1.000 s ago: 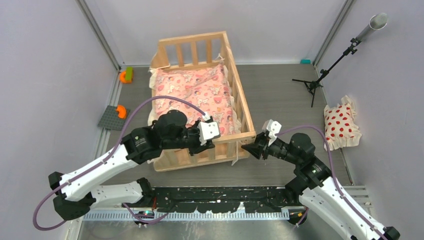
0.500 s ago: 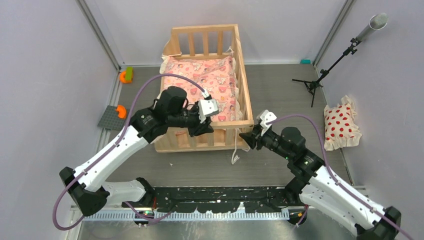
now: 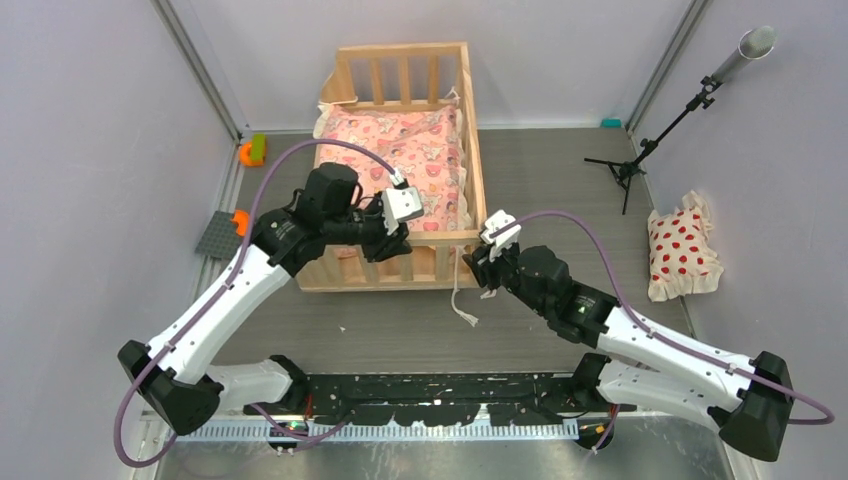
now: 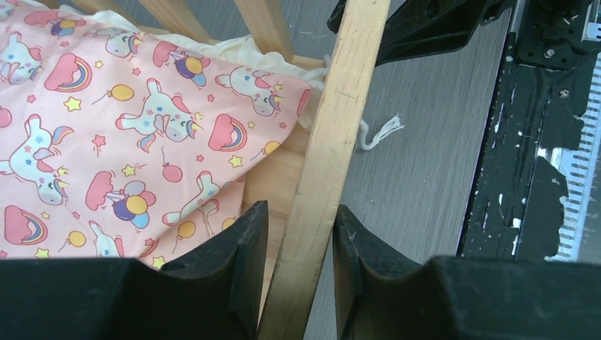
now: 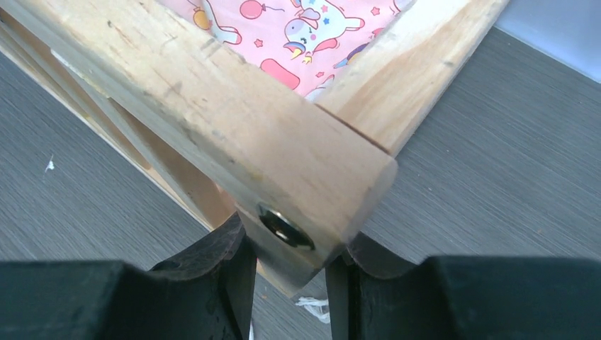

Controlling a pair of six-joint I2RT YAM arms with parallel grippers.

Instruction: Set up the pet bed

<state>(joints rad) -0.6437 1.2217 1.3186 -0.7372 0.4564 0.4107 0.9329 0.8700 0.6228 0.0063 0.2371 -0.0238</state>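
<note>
The pet bed [image 3: 470,150], a light wood crib with slatted rails, stands squarely in the middle of the table with a pink cartoon-print cushion [image 3: 405,165] inside. My left gripper [image 3: 390,243] straddles the near top rail [image 4: 340,106]. Its jaws are open, with slivers of space beside the rail [image 4: 299,212]. My right gripper [image 3: 472,263] is partly open around the bed's near right corner post [image 5: 212,92], both fingers astride its end by the bolt [image 5: 294,241]. The cushion [image 4: 106,127] lies just inside the rail.
A white pillow with red dots [image 3: 682,250] lies against the right wall. A black tripod stand [image 3: 640,150] is at the back right. Orange toys [image 3: 252,150] and a grey plate [image 3: 225,235] sit at the left. A cream tie [image 3: 462,305] trails on the floor.
The bed has slid away from the arm bases and turned square to the table. Both arms reached forward with it. The left jaws have widened slightly around the rail.
</note>
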